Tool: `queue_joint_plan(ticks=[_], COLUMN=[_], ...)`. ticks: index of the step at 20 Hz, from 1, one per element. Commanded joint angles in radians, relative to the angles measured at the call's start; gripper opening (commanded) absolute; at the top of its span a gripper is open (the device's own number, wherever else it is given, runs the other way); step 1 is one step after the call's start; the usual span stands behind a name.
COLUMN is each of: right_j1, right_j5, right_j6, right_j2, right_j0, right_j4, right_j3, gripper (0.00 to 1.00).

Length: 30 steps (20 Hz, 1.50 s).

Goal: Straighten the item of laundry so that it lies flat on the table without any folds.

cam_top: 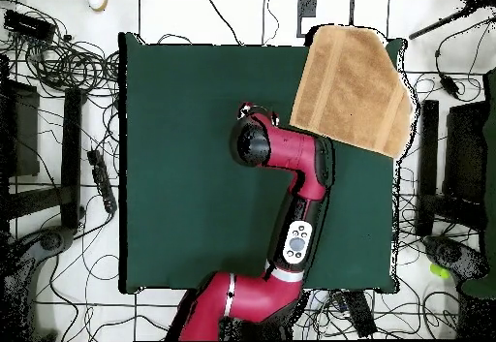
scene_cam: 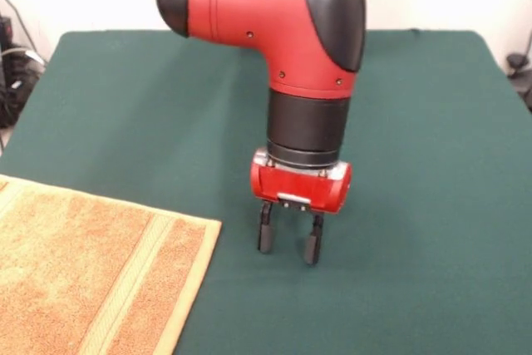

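The item of laundry (scene_cam: 75,276), an orange-tan towel with a paler stripe and hem, lies at the lower left of the front view and runs off the picture's edges. What shows of it looks flat. From overhead the towel (cam_top: 354,91) covers the table's top right corner and slightly overlaps its edges. My gripper (scene_cam: 288,251) points down at a slant over bare green table (scene_cam: 416,122), a short way right of the towel's hem. It is open, with nothing between its black fingers (scene_cam: 265,239). Overhead, the red arm (cam_top: 291,154) hides the gripper.
Tangled cables and dark equipment (cam_top: 68,77) lie on the floor around the table (cam_top: 194,164). More cables (scene_cam: 12,64) show past the table's left edge in the front view. The arm's lower links (cam_top: 252,299) cross the table's bottom edge overhead.
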Motion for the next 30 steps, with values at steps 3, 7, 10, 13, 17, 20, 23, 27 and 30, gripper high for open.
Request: queue_joint_plan(ticks=[3, 7, 10, 13, 17, 20, 23, 27, 30], right_j1=[-0.078, -0.122, -0.133, -0.148, -0.167, -0.141, -0.062, -0.004, 0.033], right_j5=[0.339, 0.432, 0.451, 0.514, 0.536, 0.500, 0.442, 0.494, 0.416], right_j6=[-0.286, -0.319, -0.335, -0.386, -0.418, -0.399, -0.407, -0.372, -0.321], right_j2=[-0.047, -0.083, -0.093, -0.129, -0.167, -0.154, -0.126, -0.124, -0.065], right_j0=[-0.054, -0.085, -0.103, -0.134, -0.171, -0.178, -0.169, -0.167, -0.140], right_j4=[0.036, 0.082, 0.132, 0.153, 0.195, 0.232, 0.235, 0.179, 0.198], right_j3=[0.179, 0.226, 0.249, 0.266, 0.290, 0.267, 0.181, 0.101, 0.081], gripper=[1.00, 1.00, 1.00, 1.00, 1.00, 1.00, 1.00, 1.00, 1.00])
